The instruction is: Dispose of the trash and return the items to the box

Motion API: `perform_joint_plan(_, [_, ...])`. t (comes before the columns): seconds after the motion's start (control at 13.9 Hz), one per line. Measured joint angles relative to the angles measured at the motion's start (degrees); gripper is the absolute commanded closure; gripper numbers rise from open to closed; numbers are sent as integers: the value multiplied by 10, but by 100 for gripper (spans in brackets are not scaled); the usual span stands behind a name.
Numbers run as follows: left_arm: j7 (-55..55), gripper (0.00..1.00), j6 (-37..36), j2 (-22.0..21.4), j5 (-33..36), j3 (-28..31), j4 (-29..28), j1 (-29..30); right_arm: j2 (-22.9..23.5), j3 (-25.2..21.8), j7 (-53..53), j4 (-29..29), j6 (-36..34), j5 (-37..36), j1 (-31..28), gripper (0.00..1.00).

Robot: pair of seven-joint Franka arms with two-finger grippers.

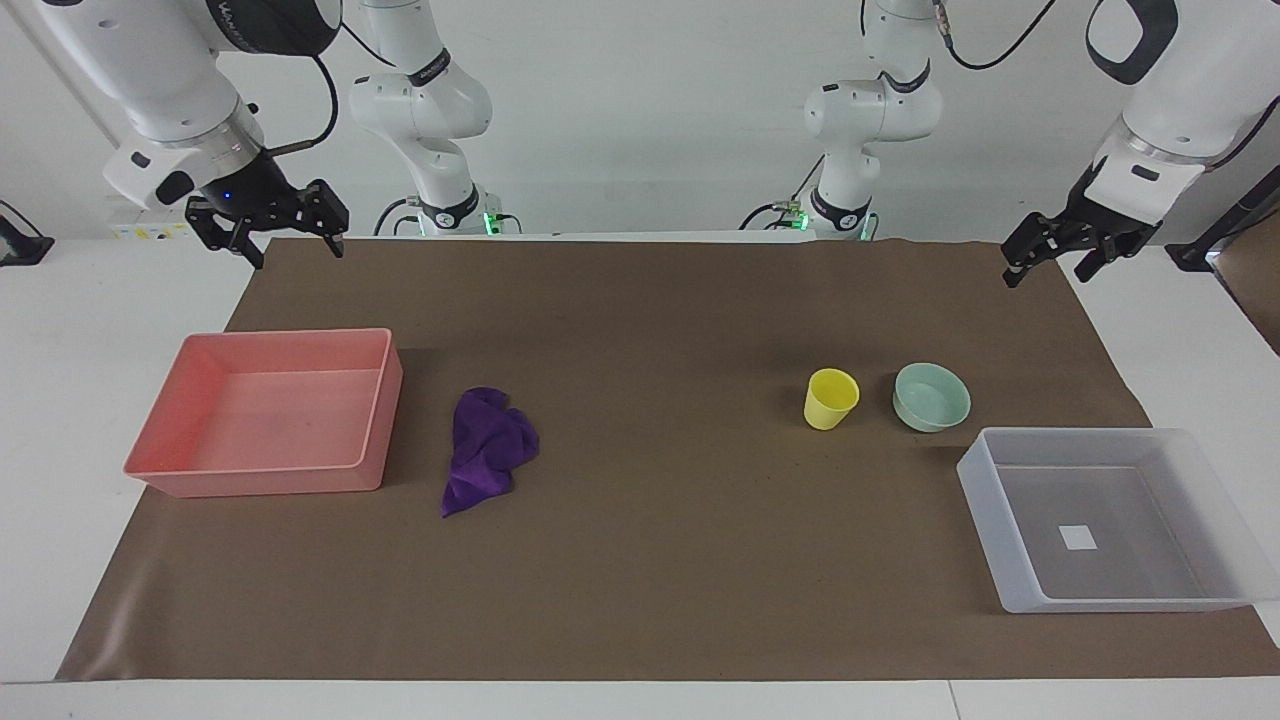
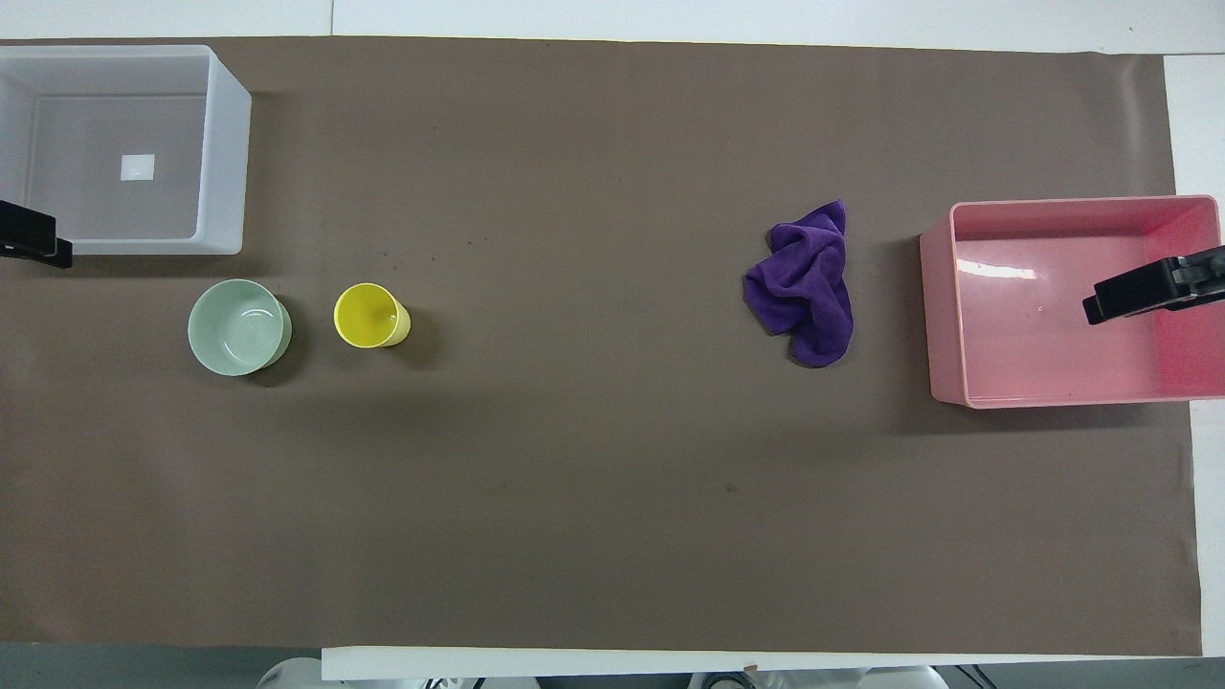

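Observation:
The purple rag (image 1: 488, 448) (image 2: 806, 282) lies crumpled on the brown mat, beside the pink tray. The yellow cup (image 1: 830, 398) (image 2: 368, 316) stands upright beside the mint-green bowl (image 1: 932, 396) (image 2: 237, 326). Both are nearer to the robots than the clear-white box (image 1: 1010, 560) (image 2: 226, 163), which is empty with a white label on its bottom. My right gripper (image 1: 298, 255) is open and empty, raised high at the right arm's end. My left gripper (image 1: 1045, 278) is open and empty, raised high at the left arm's end. Both arms wait.
A pink rectangular tray (image 1: 375, 420) (image 2: 943, 316) stands empty at the right arm's end. The brown mat (image 1: 660, 560) covers most of the white table. In the overhead view a right finger (image 2: 1134, 297) shows over the pink tray and a left finger (image 2: 38, 244) by the box.

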Motion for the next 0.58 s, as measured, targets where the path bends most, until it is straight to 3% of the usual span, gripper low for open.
perform_joint_plan(0.36, [8,0,-5,0,0,-2,0,0,0,0,0,-2,7,0,-1,0])
perform_joint_plan(0.58, [9,0,-6,0,0,-2,0,0,0,3,0,-24,52,0,5,0])
